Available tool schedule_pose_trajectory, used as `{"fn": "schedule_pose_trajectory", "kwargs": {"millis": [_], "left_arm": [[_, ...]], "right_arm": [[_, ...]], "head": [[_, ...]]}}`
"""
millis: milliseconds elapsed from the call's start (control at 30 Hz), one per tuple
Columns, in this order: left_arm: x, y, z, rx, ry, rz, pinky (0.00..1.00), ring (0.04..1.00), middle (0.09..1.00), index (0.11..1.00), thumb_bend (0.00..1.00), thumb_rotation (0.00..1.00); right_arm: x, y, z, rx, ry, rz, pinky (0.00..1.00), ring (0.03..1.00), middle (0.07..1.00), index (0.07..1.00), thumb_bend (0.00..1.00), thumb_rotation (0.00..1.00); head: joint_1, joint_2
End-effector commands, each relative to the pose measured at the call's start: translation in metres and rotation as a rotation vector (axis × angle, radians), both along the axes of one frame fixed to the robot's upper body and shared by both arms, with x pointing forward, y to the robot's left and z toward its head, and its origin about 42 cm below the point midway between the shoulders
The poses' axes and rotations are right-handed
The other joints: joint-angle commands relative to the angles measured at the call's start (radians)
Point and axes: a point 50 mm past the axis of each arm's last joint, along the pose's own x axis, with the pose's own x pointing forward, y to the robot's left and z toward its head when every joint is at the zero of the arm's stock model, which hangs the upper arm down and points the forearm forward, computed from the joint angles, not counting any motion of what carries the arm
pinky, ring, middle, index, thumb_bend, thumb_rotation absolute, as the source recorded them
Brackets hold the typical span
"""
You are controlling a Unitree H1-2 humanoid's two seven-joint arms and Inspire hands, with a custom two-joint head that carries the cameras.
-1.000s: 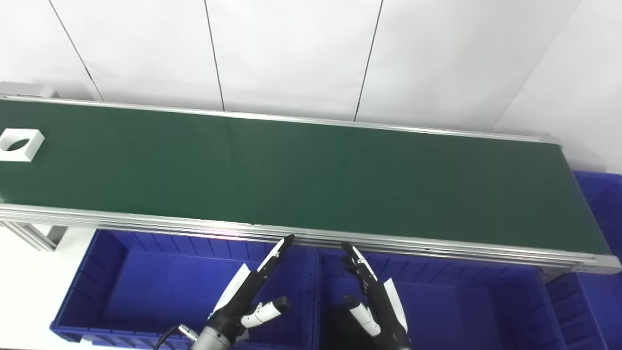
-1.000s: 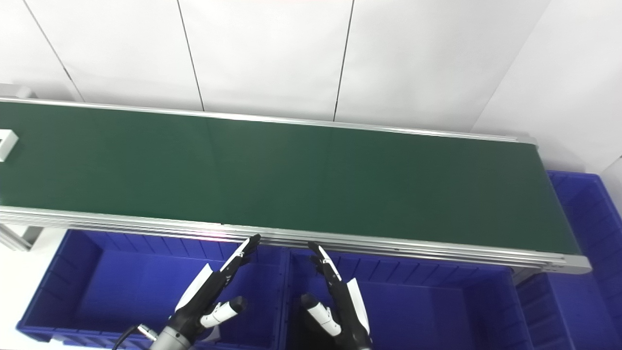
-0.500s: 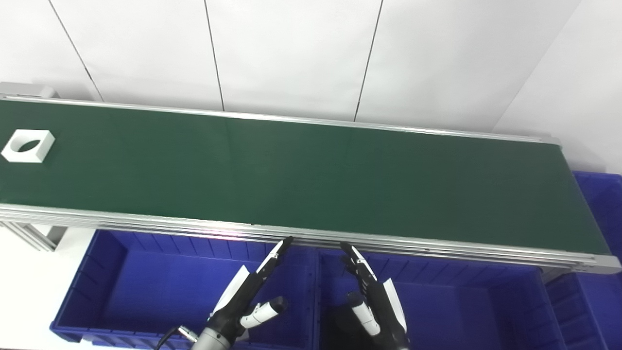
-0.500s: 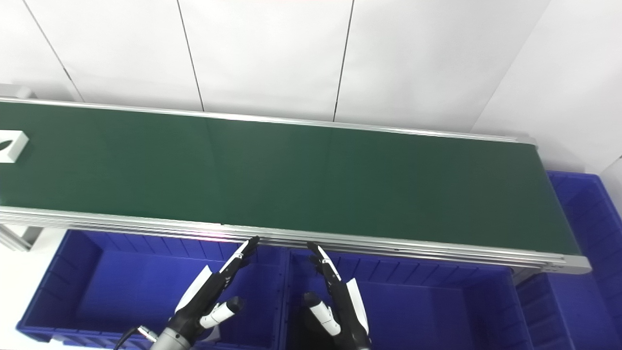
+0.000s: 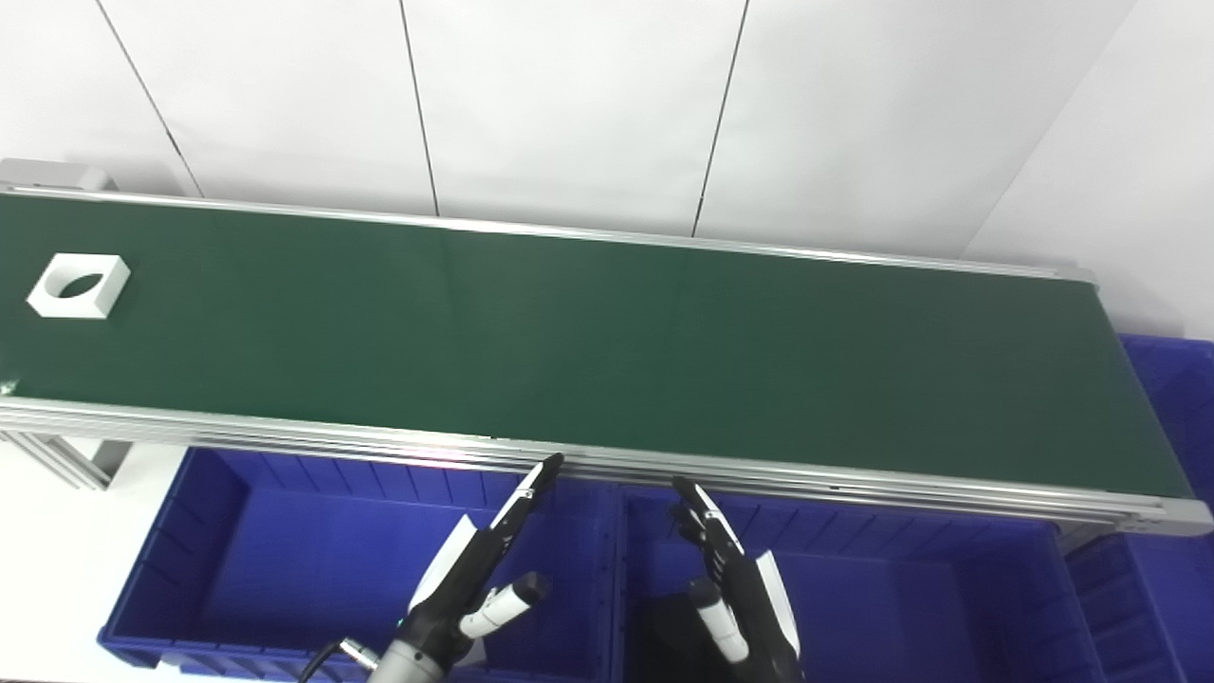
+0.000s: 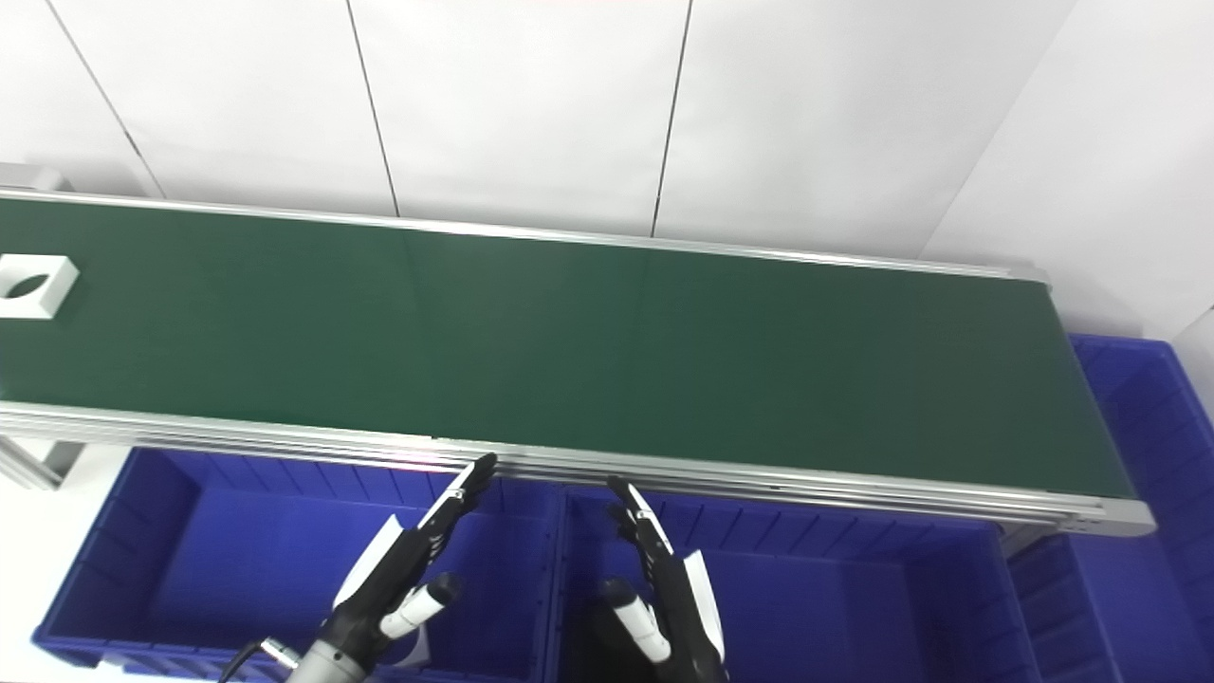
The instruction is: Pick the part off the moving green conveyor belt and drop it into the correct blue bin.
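A white square part (image 5: pixel 79 286) with a round hole lies flat on the green conveyor belt (image 5: pixel 607 341) at its far left end. The same part (image 6: pixel 33 286) shows at the left edge of the right eye view. My left hand (image 5: pixel 474 579) hovers open over the left blue bin (image 5: pixel 237 569), below the belt's near rail. Over the middle blue bin (image 5: pixel 901 607) my right hand (image 5: pixel 735 588) is open as well, fingers stretched toward the rail. Neither hand holds anything, and both are far from the part.
A third blue bin (image 5: pixel 1171 379) stands past the belt's right end. The belt's aluminium rail (image 5: pixel 664 470) runs just ahead of both hands' fingertips. White wall panels stand behind the belt. A metal frame leg (image 5: pixel 57 455) shows at lower left.
The white part has ridden the belt to the right, coming fully into view. Both hands have shifted slightly, the left a little leftward and the right a little lower; both stay open.
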Motion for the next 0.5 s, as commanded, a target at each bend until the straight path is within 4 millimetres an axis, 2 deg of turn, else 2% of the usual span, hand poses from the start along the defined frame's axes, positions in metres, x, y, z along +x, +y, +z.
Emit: {"fn": "schedule_pose_trajectory", "kwargs": {"millis": [0,467], "left_arm": [[0.0046,0.0002,0.0135,-0.048,-0.070,0.006,1.00,1.000,1.000,1.000,0.79,1.00],[0.0056,-0.0001,0.0110,-0.041,-0.066,-0.008,1.00,1.000,1.000,0.996,0.79,1.00]], "right_arm": [[0.0040,0.0031,0.0128,0.034,-0.083,-0.009,0.90,0.901,0.949,0.928,0.93,1.00],[0.0043,0.0030,0.0113,0.037,-0.077,-0.017,0.90,0.898,0.940,0.926,0.93,0.99]], "head": [[0.000,-0.001],[0.002,-0.004]]}}
